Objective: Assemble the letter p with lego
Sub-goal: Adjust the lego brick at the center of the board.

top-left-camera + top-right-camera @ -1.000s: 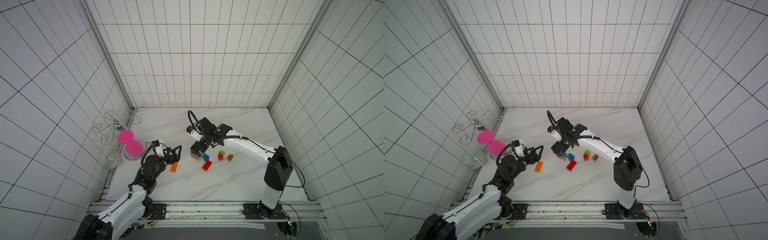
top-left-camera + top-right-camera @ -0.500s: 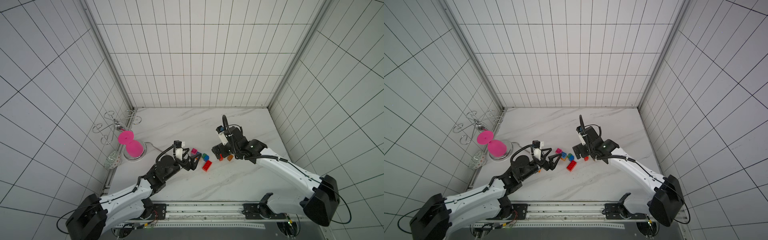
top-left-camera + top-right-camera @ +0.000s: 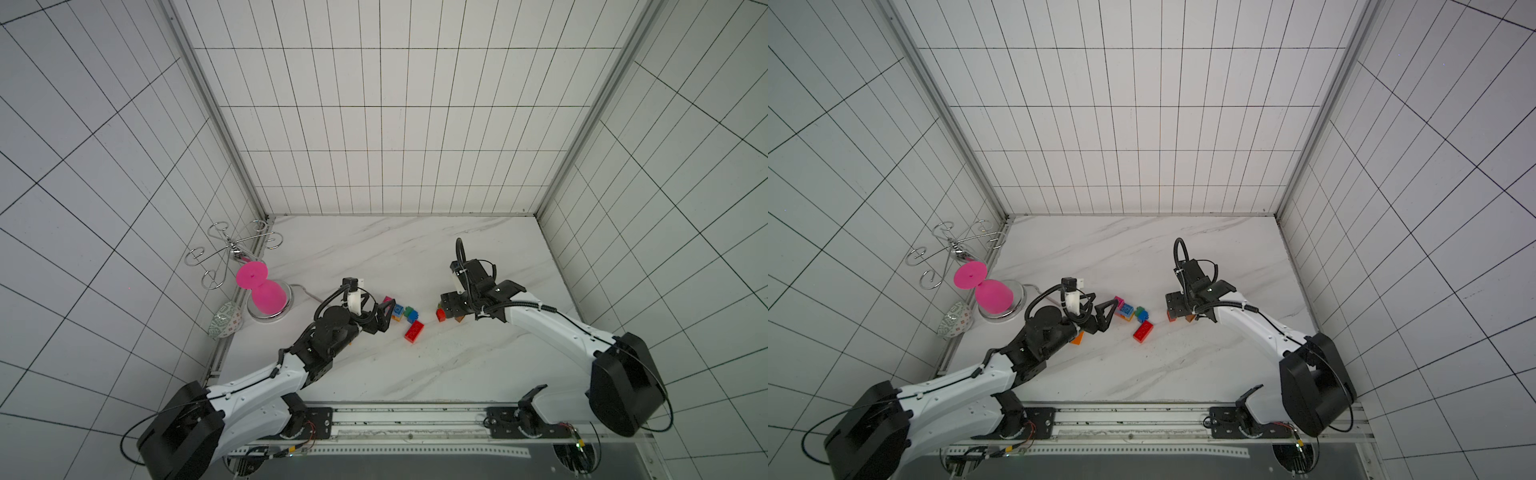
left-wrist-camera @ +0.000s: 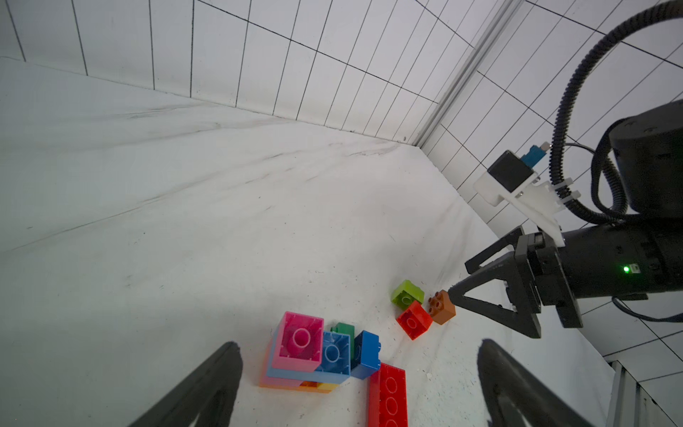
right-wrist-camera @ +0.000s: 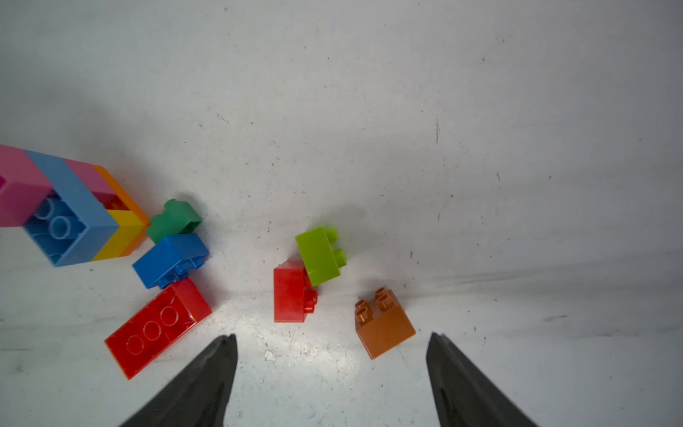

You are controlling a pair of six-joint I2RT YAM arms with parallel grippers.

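Note:
A joined lego block of pink, blue, orange and yellow bricks lies on the white table, also seen in a top view. A green brick, a blue brick and a long red brick lie beside it. My left gripper is open and raised, its fingers near the block without touching it. My right gripper is open over bare table. Just ahead of it lie a small red brick, a lime brick and a brown brick. An orange brick lies by the left wrist.
A pink hourglass cup stands on a round metal base at the left wall, with a wire rack behind it and a patterned ball in front. The arms' rail runs along the table's front edge.
My right gripper has left the joined block and moved right to the small red, lime and brown bricks. My left arm has reached forward past the orange brick to the joined block.

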